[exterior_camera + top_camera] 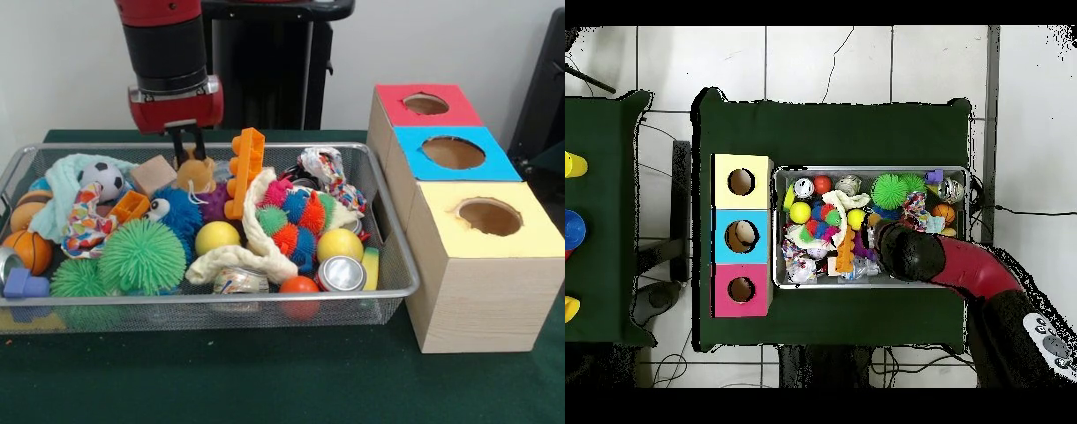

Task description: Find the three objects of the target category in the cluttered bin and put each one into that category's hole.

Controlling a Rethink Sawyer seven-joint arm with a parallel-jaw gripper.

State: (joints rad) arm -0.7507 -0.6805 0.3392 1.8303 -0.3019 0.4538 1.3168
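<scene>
Gripper (188,141) over bin's (399,265) crowded far edge (bear-side).

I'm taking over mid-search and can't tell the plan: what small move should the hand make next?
Probably a short straight lift. The hand holds the small brown plush toy at the back of the wire bin, fingers close together, beside the orange block, so keep the grip closed.

We find the wire bin (388,230) packed nearly rim to rim, the upright orange block (245,170) and white rope (256,238) crowding its middle, while the red (426,103), blue (453,152) and yellow (489,216) holes lie unobstructed from above beside it.
</scene>
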